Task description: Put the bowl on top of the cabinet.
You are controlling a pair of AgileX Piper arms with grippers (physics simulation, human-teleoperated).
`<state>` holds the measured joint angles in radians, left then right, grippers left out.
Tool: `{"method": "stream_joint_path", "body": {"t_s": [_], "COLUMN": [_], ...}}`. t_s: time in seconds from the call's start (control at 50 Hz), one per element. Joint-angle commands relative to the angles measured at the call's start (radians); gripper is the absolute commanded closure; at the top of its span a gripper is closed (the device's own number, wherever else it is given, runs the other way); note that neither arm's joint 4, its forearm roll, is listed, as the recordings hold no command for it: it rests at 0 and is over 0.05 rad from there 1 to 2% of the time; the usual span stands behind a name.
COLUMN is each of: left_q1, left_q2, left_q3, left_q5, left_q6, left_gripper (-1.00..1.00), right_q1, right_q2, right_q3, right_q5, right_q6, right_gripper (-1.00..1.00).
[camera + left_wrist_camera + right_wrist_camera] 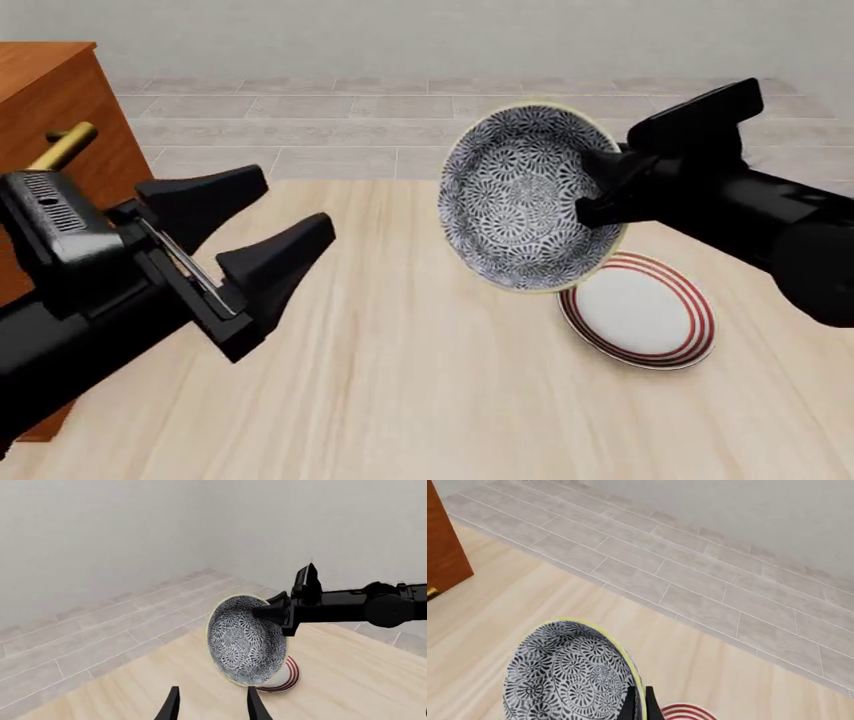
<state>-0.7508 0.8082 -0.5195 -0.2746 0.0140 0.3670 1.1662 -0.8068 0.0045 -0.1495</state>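
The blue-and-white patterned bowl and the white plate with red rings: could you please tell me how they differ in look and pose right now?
The deep blue-and-white floral ceramic bowl is tipped on its side in the air, its rim pinched by the right gripper; the flat white plate with red rings lies on the light wooden table. The bowl carries a dense pattern inside and out, while the plate's centre is plain. The bowl's rim is pale yellow, the plate's red-striped. Both are round.

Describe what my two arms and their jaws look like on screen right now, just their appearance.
Both arms are matte black throughout, with no visible cables, labels or sleeves. The left gripper has two thick wedge-shaped jaws tapering to points, thin silvery rails between them, and a boxy body with a small perforated patch on top. The right gripper has the same black blocky housing on a rounded black forearm link.
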Motion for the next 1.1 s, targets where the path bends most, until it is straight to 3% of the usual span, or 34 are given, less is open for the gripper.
{"method": "stream_joint_path", "body": {"t_s": [0.02,0.56,1.1], "left_q1": [-0.026,0.020,-0.003], "left_q2": [0.070,0.306,0.456], "left_q3": [-0.050,-0.138,-0.205], "left_q5": [-0.016,-0.124,-0.165], "left_q6": [-0.003,-0.011,-0.031], "left_gripper": [-1.00,-1.00,-1.00], "right_q1": [0.016,0.043,0.080], "right_q2": [-0.006,-0.029,-0.041], "right_q3": [0.004,0.005,0.020], "right_q5": [-0.014,0.002,0.010], "right_q6": [0.002,0.013,0.015], "right_gripper": [1.00,1.00,1.00]}}
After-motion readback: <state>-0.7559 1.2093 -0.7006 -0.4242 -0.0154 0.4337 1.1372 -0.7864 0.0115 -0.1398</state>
